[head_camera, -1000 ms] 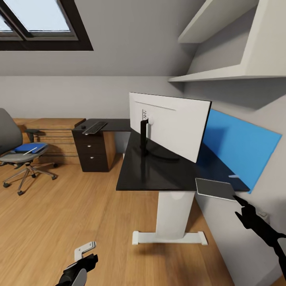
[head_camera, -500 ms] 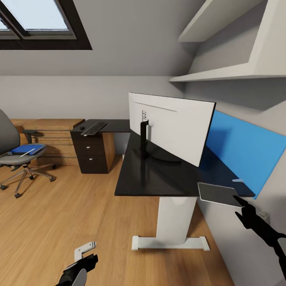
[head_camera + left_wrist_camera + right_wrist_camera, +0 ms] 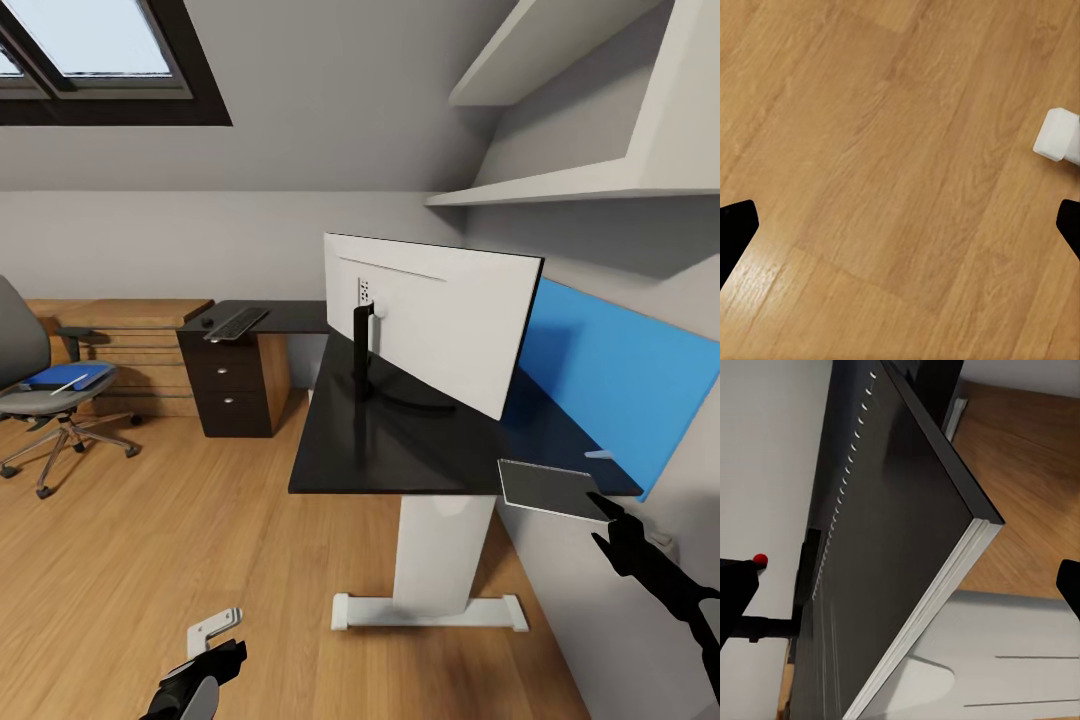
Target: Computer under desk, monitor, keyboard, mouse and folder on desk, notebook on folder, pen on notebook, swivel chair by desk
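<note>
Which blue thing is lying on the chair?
The folder, a small flat blue rectangle on the grey seat of the swivel chair. The other blue thing is the big back panel standing upright behind the desk.

White-backed monitor (image 3: 430, 315) upright on the glossy black desk (image 3: 380, 440).

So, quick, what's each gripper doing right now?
Left gripper: open, empty, above the floor.
Right gripper: notebook at its tips, beside the desk; grip cannot be told.
</note>
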You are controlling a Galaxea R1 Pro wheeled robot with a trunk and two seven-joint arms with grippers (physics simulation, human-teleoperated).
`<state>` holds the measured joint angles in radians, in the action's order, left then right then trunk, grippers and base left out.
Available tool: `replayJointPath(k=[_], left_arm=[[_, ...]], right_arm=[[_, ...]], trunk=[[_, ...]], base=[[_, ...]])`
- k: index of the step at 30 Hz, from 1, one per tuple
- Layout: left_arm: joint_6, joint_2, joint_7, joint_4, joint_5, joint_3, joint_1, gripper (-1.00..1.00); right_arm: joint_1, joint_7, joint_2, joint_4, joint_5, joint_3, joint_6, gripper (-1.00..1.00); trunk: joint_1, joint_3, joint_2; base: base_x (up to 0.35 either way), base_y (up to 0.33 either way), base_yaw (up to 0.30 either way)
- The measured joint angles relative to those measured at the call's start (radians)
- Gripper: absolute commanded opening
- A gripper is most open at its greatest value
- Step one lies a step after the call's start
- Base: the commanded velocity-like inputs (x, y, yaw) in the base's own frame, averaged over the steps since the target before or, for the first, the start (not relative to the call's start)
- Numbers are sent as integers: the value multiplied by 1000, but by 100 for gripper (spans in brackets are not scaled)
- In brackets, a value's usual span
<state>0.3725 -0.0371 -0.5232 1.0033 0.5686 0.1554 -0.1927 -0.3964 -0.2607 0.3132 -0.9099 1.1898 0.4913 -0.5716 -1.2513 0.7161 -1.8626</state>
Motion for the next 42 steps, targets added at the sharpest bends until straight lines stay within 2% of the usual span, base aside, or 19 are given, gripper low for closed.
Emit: replayJointPath(k=[42], left_arm=[[0, 0, 0, 0, 0, 0, 0, 100]], right_arm=[[0, 0, 0, 0, -1, 0, 0, 100]], trunk=[[0, 0, 0]], base=[[14, 0, 0]])
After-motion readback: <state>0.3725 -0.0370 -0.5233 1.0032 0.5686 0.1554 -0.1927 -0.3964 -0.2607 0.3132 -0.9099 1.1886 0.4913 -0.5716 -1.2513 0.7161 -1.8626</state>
